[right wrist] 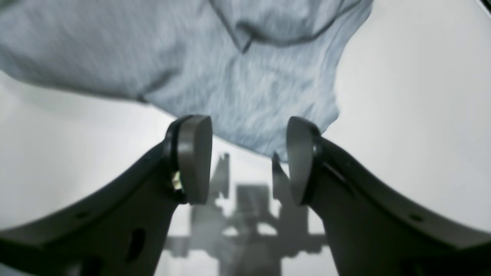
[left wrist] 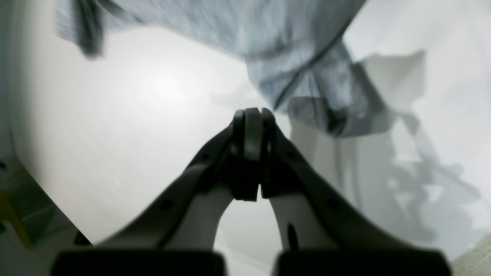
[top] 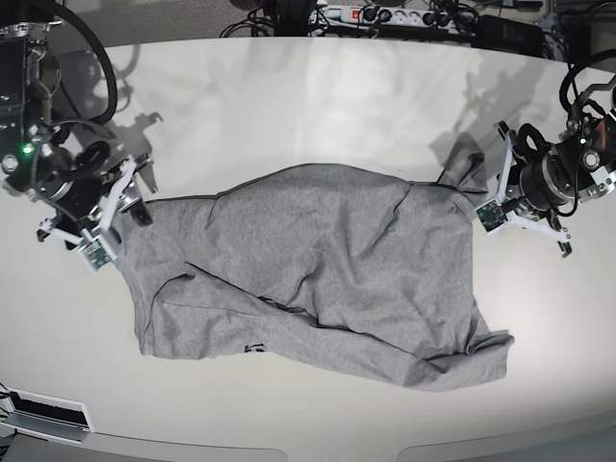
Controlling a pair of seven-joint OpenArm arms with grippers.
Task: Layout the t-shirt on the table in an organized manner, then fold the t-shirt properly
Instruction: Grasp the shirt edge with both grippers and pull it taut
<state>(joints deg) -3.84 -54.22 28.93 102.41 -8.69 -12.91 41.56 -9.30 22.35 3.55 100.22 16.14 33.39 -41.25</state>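
The grey t-shirt (top: 327, 269) lies spread but rumpled across the middle of the off-white table (top: 318, 96), with folds along its lower edge. My right gripper (top: 120, 217) is at the shirt's left end. In the right wrist view it (right wrist: 249, 159) stands open, and a corner of the t-shirt (right wrist: 230, 76) lies on the table below the pads. My left gripper (top: 493, 197) is at the shirt's right end by a raised sleeve. In the left wrist view it (left wrist: 251, 115) is shut, with no cloth showing between the fingers; the t-shirt (left wrist: 276, 42) lies below and beyond, on the table (left wrist: 134, 115).
A power strip and cables (top: 385, 14) run along the table's far edge. A white box (top: 43, 414) sits at the near left corner. The table's rounded edge (left wrist: 42, 191) curves through the lower left of the left wrist view, with floor beyond it.
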